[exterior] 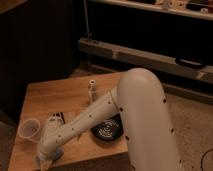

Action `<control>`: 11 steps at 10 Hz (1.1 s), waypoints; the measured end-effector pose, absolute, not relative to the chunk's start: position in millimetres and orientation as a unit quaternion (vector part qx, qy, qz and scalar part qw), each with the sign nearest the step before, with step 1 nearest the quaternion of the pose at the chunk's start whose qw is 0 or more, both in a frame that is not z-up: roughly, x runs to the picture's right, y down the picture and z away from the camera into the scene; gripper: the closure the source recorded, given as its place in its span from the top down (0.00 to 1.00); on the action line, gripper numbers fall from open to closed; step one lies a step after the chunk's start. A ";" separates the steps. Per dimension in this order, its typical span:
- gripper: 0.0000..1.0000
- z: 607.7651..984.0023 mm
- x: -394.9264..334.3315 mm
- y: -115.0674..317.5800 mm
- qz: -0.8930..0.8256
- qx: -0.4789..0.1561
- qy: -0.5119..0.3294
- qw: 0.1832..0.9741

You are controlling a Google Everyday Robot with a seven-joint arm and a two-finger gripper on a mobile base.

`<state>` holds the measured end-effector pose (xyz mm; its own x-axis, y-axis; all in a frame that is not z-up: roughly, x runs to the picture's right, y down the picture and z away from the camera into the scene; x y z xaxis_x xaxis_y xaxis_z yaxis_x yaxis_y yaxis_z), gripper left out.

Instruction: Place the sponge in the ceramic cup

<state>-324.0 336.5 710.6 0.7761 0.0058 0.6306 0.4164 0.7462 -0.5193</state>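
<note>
The robot's white arm (142, 115) is filling the right half of the camera view, its speckled forearm stretching down and leftward across the wooden surface (50, 95) toward the front-left corner. A wide black bowl (107, 130) is sitting near the front edge of the surface, partly hidden behind the forearm. The ceramic cup (28, 129) is standing upright by the left edge, just ahead of the middle of that edge, apart from the arm and with its rim facing up. A black ridged block (59, 116) is lying a little to the right of the cup, with the forearm crossing just beside it. A small pale bottle-like object (92, 89) is standing upright toward the back of the surface, near its middle. The gripper (46, 161) is hanging low at the front-left corner, right over the front edge, in front of the cup and not above it; how it is set cannot be told. The sponge (58, 155) is showing as a blue-grey patch at the gripper's right side, at the front edge, outside the cup; whether it is being gripped or only lying beneath the gripper cannot be told.
</note>
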 end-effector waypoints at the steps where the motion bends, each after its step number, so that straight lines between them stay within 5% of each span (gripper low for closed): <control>1: 0.14 708.2 -321.1 329.4 -0.109 -0.333 -0.318 0.881; 11: 0.14 612.2 -297.3 131.4 0.039 -0.245 -0.465 0.850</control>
<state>-297.3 131.4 612.2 0.5647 0.2946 0.7709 0.1614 0.8767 -0.4532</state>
